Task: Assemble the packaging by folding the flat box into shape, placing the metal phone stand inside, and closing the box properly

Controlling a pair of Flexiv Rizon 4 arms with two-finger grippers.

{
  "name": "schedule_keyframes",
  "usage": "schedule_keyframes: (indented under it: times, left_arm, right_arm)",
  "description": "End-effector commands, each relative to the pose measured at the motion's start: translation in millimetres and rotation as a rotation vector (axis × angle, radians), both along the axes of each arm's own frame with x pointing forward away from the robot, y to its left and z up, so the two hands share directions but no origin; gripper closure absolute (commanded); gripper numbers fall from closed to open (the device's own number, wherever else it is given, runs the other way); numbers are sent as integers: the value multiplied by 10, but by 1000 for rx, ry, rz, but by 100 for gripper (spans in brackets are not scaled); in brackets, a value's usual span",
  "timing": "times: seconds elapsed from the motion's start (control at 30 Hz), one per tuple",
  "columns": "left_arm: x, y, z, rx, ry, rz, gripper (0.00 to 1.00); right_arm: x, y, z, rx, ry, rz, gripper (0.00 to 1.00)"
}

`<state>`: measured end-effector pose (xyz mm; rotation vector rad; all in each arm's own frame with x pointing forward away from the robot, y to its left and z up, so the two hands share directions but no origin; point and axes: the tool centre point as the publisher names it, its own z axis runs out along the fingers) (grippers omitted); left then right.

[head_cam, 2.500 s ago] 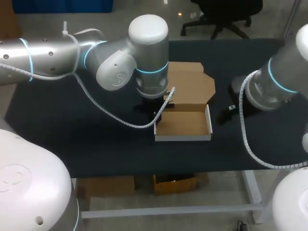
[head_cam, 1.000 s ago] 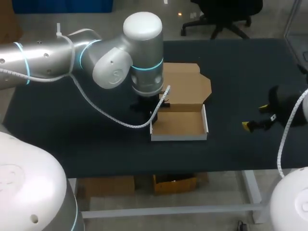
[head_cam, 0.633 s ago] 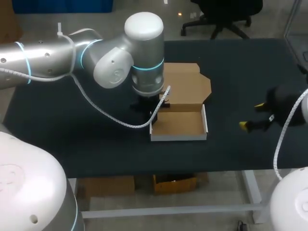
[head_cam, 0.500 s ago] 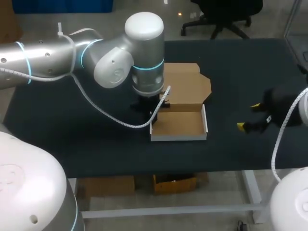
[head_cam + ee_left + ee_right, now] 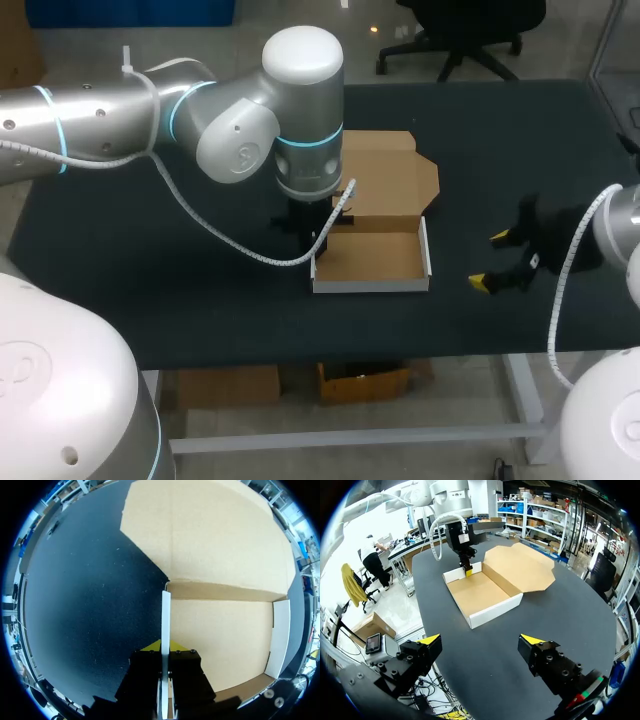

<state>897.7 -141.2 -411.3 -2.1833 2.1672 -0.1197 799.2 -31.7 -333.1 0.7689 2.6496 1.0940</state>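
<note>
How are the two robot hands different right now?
The left gripper pinches the box's side wall; the right gripper holds nothing. The left gripper's fingers sit close together; the right gripper's are spread wide. The left gripper is at the box; the right gripper is apart from it. Both have yellow tips.

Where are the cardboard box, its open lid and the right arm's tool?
box (image 5: 372,258): head view, on the tray floor.
lid (image 5: 390,182): head view, middle of the flat flap.
right tool (image 5: 491,260): head view, midway between its yellow tips.
</note>
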Motion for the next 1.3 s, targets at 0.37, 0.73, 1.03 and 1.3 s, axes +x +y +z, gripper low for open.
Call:
schedule_keyframes:
  times: [0.37,0.73,1.03,1.3]
  left_arm:
    - [10,-13,-14,-2,-1,1,100]
    - [29,13,-17,3,0,4,100]
    - [41,9,-20,10,-1,2,100]
    - [57,17,17,41,-11,-5,100]
  right_arm:
    - [-576,-1115,1253,147,191,158,0]
    - [-664,-1234,1437,157,158,174,0]
    - [-712,-1266,1482,131,169,165,0]
    - [-733,-1276,1488,115,177,166,0]
